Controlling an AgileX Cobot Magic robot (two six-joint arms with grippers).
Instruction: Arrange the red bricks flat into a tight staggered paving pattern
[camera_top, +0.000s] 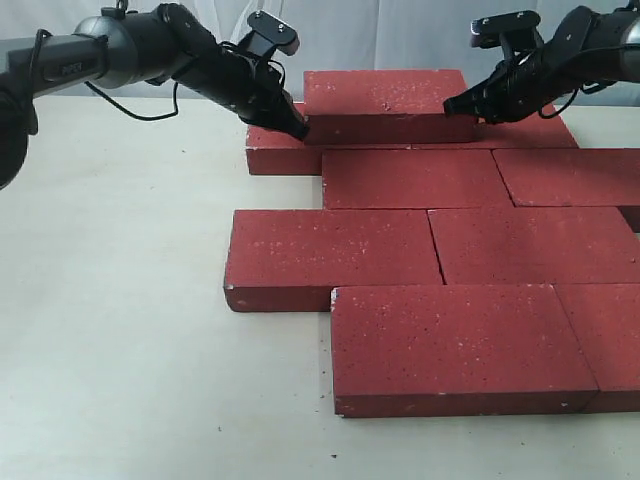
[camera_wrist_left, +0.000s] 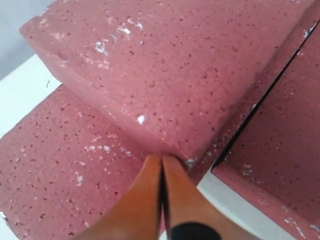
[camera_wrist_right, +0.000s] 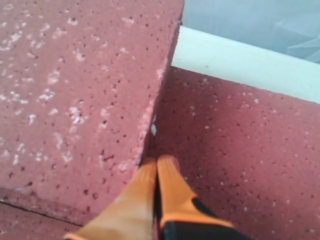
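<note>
Near red bricks (camera_top: 450, 345) lie flat, staggered, mostly tight. One stacked brick (camera_top: 385, 95), not yet laid, sits between left gripper (camera_top: 298, 125) and right gripper (camera_top: 452, 103), both closed, empty.

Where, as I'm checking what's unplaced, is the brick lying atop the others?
In the exterior view the top brick lies far centre, over the back-row bricks, with shut jaws at each end.

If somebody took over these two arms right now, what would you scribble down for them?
Left gripper: shut, tips at the left end of the raised brick. Right gripper: shut, tips at its right end.
The raised brick lies on top of the back row, not in the paving.
Done: three staggered rows lie flat in front.
Left: bring the raised brick down into the pattern.
</note>
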